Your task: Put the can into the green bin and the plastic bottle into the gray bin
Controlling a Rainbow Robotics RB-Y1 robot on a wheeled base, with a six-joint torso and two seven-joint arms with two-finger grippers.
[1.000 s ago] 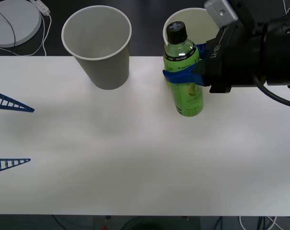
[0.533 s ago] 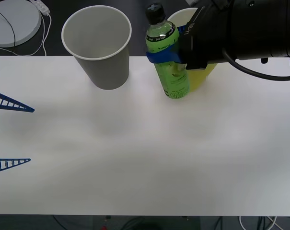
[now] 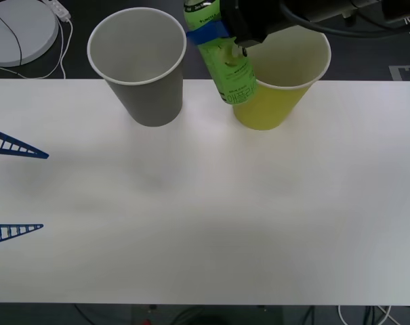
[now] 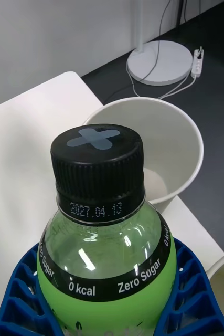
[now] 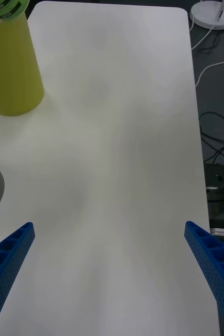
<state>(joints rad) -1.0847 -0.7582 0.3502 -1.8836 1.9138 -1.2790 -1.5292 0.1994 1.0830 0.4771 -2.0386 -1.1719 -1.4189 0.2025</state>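
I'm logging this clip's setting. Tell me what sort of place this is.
Probably a lab or office test room, not a home: a plain white table bearing only two paper-cup bins, a dark floor with loose cables, and a round white stand base with a power strip beside it.

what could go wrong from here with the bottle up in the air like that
1. The right gripper holds the plastic bottle tilted, in the air between the gray bin and the green bin; let go here, it could drop onto the table or into the green bin.
2. Its base hangs close to the green bin's rim, so a sideways move might tip that light cup.
3. The left gripper waits open, too far off to help.
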